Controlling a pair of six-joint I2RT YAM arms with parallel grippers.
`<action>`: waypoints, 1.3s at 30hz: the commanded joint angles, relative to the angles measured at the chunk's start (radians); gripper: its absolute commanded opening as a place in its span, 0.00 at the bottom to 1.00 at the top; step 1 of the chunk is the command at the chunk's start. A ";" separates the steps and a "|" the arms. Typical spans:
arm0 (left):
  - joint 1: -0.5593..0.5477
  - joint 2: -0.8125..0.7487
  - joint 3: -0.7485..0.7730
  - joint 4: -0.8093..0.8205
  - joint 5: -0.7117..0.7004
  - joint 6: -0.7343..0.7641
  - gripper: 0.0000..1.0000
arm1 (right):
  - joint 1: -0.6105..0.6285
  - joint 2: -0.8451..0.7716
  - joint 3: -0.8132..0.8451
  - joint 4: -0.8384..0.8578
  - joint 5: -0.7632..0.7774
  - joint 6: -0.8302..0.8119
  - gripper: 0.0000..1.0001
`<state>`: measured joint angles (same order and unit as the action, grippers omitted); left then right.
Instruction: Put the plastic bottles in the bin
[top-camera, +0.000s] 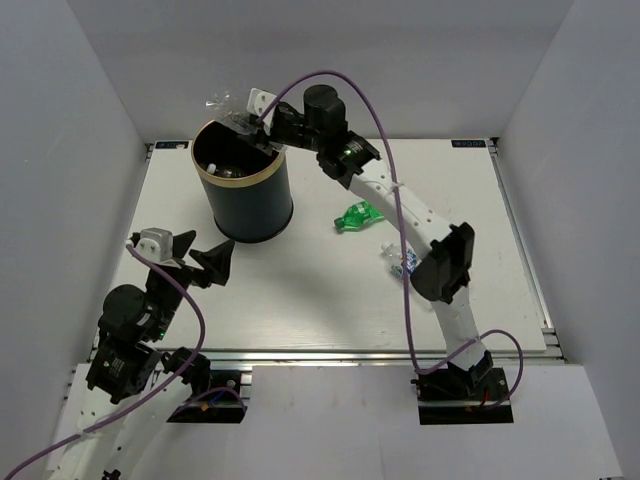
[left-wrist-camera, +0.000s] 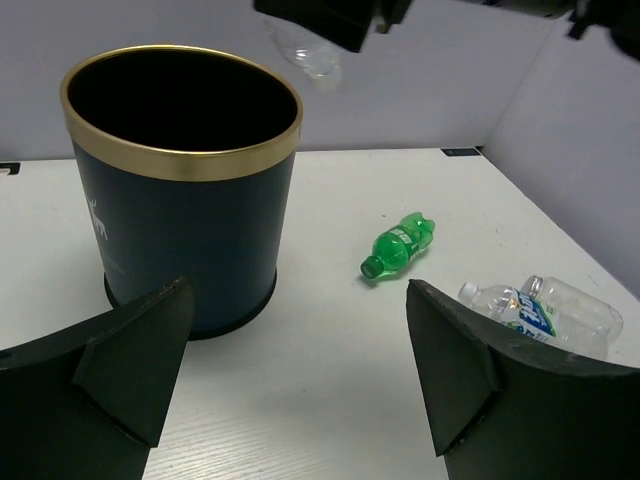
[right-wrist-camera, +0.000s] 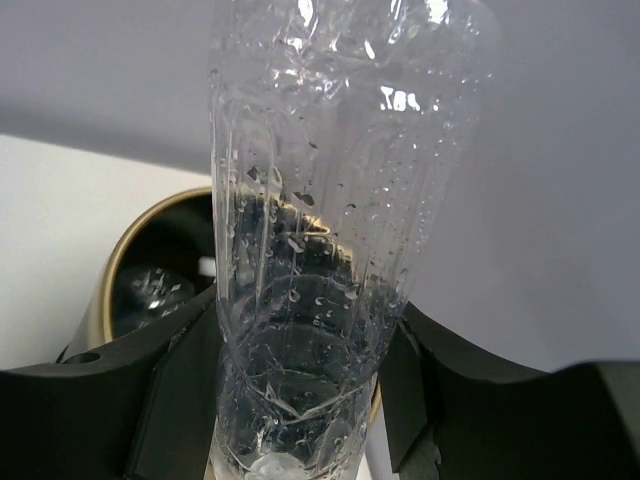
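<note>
The dark navy bin (top-camera: 250, 205) with a gold rim stands at the back left of the table. My right gripper (top-camera: 252, 124) is shut on a clear plastic bottle (top-camera: 226, 100) and holds it above the bin's far rim. In the right wrist view the bottle (right-wrist-camera: 330, 230) fills the frame between my fingers (right-wrist-camera: 120, 390), with the bin's rim (right-wrist-camera: 112, 268) below and another clear bottle (right-wrist-camera: 150, 290) inside. A green bottle (top-camera: 355, 216) and a clear blue-labelled bottle (top-camera: 400, 262) lie on the table. My left gripper (top-camera: 196, 256) is open and empty, in front of the bin.
The left wrist view shows the bin (left-wrist-camera: 180, 200), the green bottle (left-wrist-camera: 400, 243), the labelled bottle (left-wrist-camera: 540, 308) to the right and the held bottle (left-wrist-camera: 305, 55) at the top. White walls enclose the table on three sides.
</note>
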<state>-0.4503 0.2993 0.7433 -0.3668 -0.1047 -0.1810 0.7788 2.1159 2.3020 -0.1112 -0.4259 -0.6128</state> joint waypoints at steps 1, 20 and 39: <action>0.015 0.006 -0.009 -0.012 -0.024 0.003 0.96 | 0.004 0.082 0.143 0.180 -0.066 0.008 0.00; 0.042 0.126 -0.009 0.028 0.210 0.043 1.00 | -0.006 0.181 0.175 0.303 0.096 0.068 0.90; -0.165 1.101 0.534 0.080 0.355 0.083 0.74 | -0.282 -0.853 -1.086 -0.194 0.448 0.370 0.00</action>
<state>-0.5560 1.3109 1.1500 -0.2569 0.2966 -0.1295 0.4973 1.2675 1.3556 -0.0669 0.0677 -0.3260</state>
